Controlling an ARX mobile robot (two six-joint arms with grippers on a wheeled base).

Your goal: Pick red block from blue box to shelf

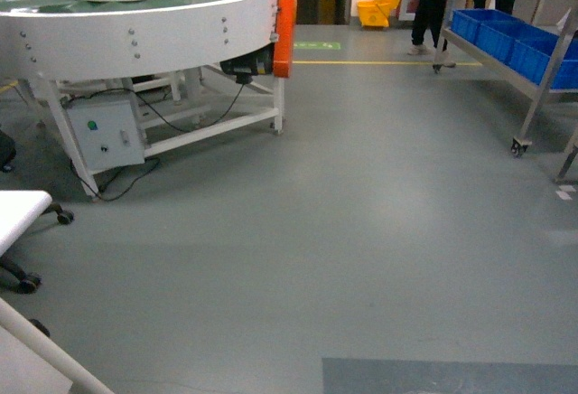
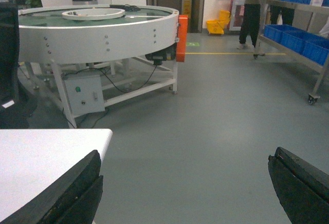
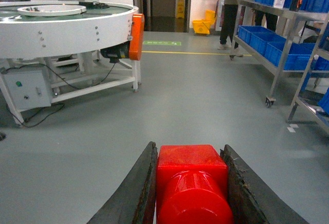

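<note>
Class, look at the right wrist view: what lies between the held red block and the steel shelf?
Only bare grey floor lies between the red block in the right gripper and the shelf.

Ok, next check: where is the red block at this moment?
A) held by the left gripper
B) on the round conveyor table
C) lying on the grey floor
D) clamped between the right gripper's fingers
D: in the right wrist view the red block sits wedged between the two dark fingers of the right gripper, while the left gripper stands open with nothing in it.
</note>
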